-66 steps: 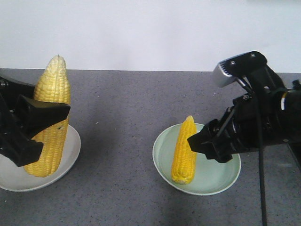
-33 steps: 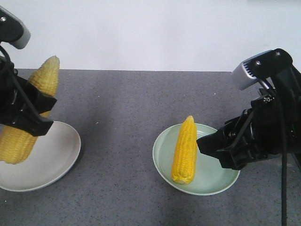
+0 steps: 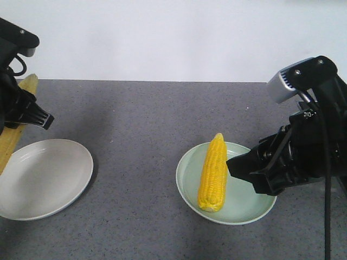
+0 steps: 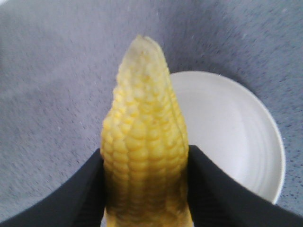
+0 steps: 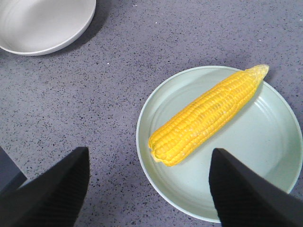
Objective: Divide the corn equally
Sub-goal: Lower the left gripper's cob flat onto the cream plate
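Left gripper (image 4: 144,189) clamps a cob (image 4: 144,156) above the white plate (image 4: 236,137). Right gripper (image 5: 147,189) hangs spread beside the green plate (image 5: 279,151), second cob (image 5: 206,116) inside.

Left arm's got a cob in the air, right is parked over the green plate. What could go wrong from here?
1. The left gripper pinches the held cob on its rounded sides, with much of it sticking out past the fingers; it may twist or slip.
2. The right gripper hangs open near the green plate and its cob; a careless move might knock it.
3. The white plate has no corn.
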`<state>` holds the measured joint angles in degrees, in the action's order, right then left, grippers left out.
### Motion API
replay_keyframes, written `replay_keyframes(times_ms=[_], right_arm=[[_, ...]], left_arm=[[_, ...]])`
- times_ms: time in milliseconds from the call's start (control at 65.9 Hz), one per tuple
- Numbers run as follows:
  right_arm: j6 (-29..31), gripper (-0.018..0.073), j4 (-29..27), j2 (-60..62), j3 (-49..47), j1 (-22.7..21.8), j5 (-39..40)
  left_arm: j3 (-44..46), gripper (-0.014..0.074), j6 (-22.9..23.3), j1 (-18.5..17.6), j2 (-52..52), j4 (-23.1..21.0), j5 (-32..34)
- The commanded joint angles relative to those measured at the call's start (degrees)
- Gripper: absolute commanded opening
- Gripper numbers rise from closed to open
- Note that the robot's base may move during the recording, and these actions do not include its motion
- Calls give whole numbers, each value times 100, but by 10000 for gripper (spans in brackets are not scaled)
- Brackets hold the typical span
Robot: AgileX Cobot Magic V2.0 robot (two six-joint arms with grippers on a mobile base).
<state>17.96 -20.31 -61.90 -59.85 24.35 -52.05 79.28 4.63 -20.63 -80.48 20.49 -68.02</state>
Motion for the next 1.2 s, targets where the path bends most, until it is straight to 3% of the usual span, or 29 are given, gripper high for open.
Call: replay_keyframes(times_ms=[0, 182, 576, 971, 1183], right_arm=[[32, 515, -111, 90, -135, 4, 262], [32, 515, -111, 90, -135, 4, 262], [32, 515, -110, 90, -135, 4, 267], [32, 515, -110, 90, -135, 4, 267], [32, 515, -110, 90, -135, 4, 262]], left_arm=[[197, 251, 7, 313, -169, -147, 127], [197, 251, -106, 561, -712, -519, 137], [197, 265, -100, 575, -1559, -860, 373], [197, 543, -214, 575, -1687, -845, 445], [197, 556, -317, 505, -1180, -1214, 874]])
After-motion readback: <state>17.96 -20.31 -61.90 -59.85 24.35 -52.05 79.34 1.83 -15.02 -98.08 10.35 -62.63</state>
